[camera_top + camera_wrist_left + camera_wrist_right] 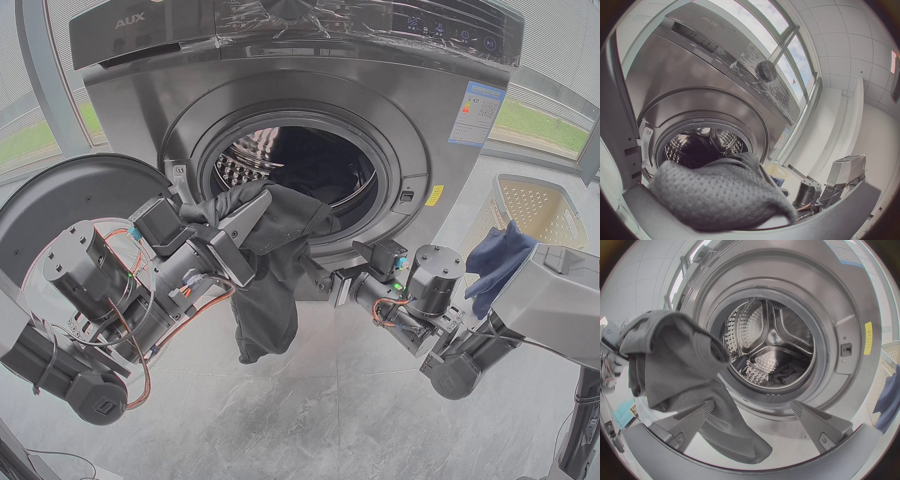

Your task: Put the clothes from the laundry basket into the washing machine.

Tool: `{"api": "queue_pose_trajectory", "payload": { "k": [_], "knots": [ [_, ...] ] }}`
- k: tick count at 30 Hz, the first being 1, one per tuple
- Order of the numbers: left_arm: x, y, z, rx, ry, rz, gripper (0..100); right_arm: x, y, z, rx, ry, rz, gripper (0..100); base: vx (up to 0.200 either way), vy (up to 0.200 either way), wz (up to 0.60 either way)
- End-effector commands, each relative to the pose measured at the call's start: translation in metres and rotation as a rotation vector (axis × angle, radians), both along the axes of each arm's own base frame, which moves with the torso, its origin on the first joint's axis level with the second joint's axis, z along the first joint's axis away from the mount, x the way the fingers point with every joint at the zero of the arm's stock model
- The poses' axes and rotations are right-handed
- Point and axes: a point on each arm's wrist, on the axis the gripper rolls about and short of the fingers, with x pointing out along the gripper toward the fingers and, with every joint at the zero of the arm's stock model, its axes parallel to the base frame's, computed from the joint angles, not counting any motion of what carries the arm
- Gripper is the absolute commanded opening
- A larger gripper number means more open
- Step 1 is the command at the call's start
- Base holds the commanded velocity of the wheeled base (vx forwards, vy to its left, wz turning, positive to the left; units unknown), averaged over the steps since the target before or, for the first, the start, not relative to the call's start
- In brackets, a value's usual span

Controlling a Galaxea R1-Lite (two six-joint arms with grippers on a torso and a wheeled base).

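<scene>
Presently the dark garment (275, 262) is bunched at its upper end in the left end effector (253, 212), whose fingers are pressed together on the cloth right at the lower lip of the drum opening (312, 162). The rest of it hangs straight down in front of the washing machine (400, 106), so its long axis runs vertical and its tail dangles clear of the floor (312, 406). None of it appears to have passed the lip.

The opening lies directly ahead of the left end effector and slightly above it, and that arm is plainly the nearer one. The right end effector (751, 405) sits lower, just beside the hanging tail, with its fingers spread wide and nothing between them. In my judgement the tail is the risk: pushed in as it hangs, it could catch on the lip.

Some dark clothes (784, 374) lie at the bottom of the drum. The door (69, 194) stands swung fully open on the robot's left. The laundry basket (544, 200) stands to the right of the machine, tilted, with a blue cloth (500, 262) draped over its near rim. Pale stone-like tiles cover the floor, and windows (537, 125) behind the machine give onto grass.
</scene>
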Motion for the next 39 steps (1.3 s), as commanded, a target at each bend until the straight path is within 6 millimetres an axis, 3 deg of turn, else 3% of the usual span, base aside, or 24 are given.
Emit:
{"api": "queue_pose_trajectory", "payload": {
  "k": [1,10,17,22,31,39],
  "knots": [
    [0.001,0.0,0.001,-0.002,-0.003,0.002,0,-0.026,0.01,-0.016,-0.06,0.049,0.061,100,0.0,0.0,0.0],
    [0.004,0.0,-0.002,-0.004,0.006,0.024,0,-0.062,0.039,-0.023,-0.083,0.063,0.193,100,0.0,0.0,0.0],
    [0.005,0.0,-0.001,-0.005,0.003,0.025,0,-0.073,0.059,-0.021,-0.07,0.047,0.254,100,0.0,0.0,0.0],
    [0.005,-0.001,-0.001,-0.006,0.004,0.027,0,-0.069,0.08,-0.02,-0.05,0.023,0.302,100,0.0,0.0,0.0],
    [0.005,-0.001,-0.001,-0.007,0.003,0.027,0,-0.039,0.107,-0.025,-0.015,-0.013,0.289,100,0.0,0.0,0.0],
    [0.005,0.0,0.0,-0.008,0.001,0.028,0,-0.011,0.106,-0.034,0.001,-0.035,0.228,100,0.0,0.0,0.0]
  ]
}}
